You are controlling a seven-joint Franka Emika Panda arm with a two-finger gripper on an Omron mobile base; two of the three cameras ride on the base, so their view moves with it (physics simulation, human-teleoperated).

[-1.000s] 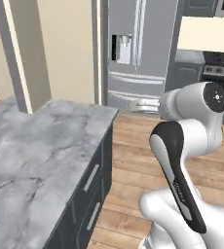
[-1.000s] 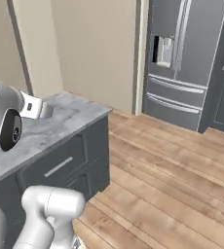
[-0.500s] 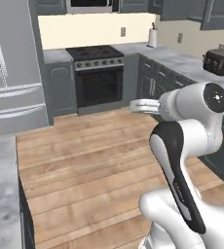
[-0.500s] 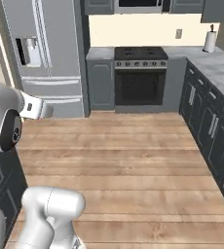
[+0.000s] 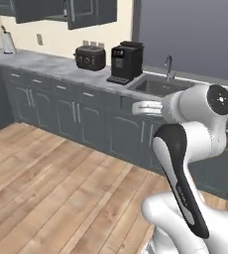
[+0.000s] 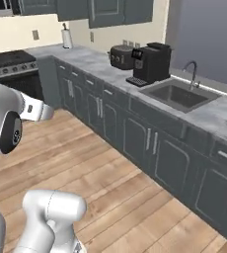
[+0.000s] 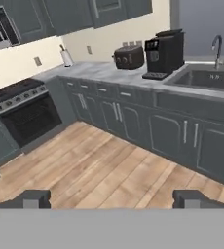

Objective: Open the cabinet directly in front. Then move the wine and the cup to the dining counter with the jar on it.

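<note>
Kitchen view swung from stove to sink counter, toaster ahead; hand wide, empty.

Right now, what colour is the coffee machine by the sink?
Black; the coffee machine shows best in the right base view.

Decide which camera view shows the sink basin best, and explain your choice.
The right base view: it looks down into the sink basin, with the tap behind it. The left base view shows the basin shallowly; in the hand view it runs off the right edge.
</note>
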